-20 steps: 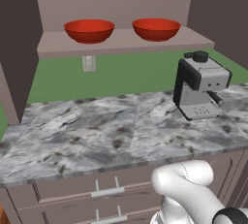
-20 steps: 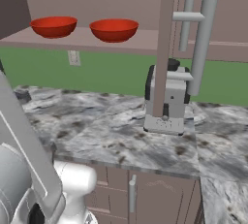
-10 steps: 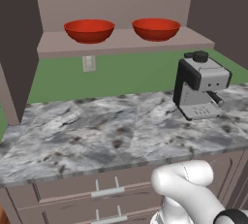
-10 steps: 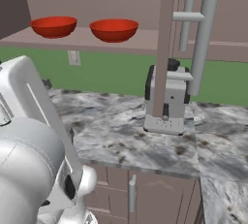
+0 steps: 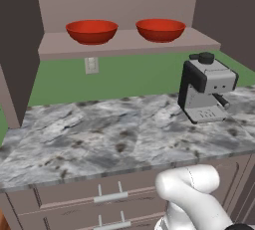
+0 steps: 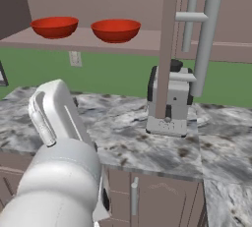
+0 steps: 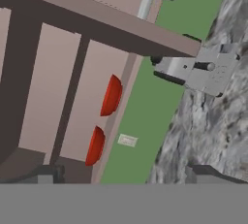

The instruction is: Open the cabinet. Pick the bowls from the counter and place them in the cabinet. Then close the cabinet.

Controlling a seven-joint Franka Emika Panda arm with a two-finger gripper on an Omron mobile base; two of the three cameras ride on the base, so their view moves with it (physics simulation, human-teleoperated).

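Inside open panelled cabinet [image 5: 124,43]: two glossy red bowls [image 5: 91,31]; marbled counter [image 5: 114,139] below; end effector [image 7: 123,177] released.

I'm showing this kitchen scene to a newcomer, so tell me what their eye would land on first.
The two glossy red bowls stand out at once, side by side on the lower shelf of the open cabinet against its dull brown. Next comes the black-and-silver coffee machine, standing at the right on the marbled counter. The bright green wall between counter and cabinet also catches the eye.
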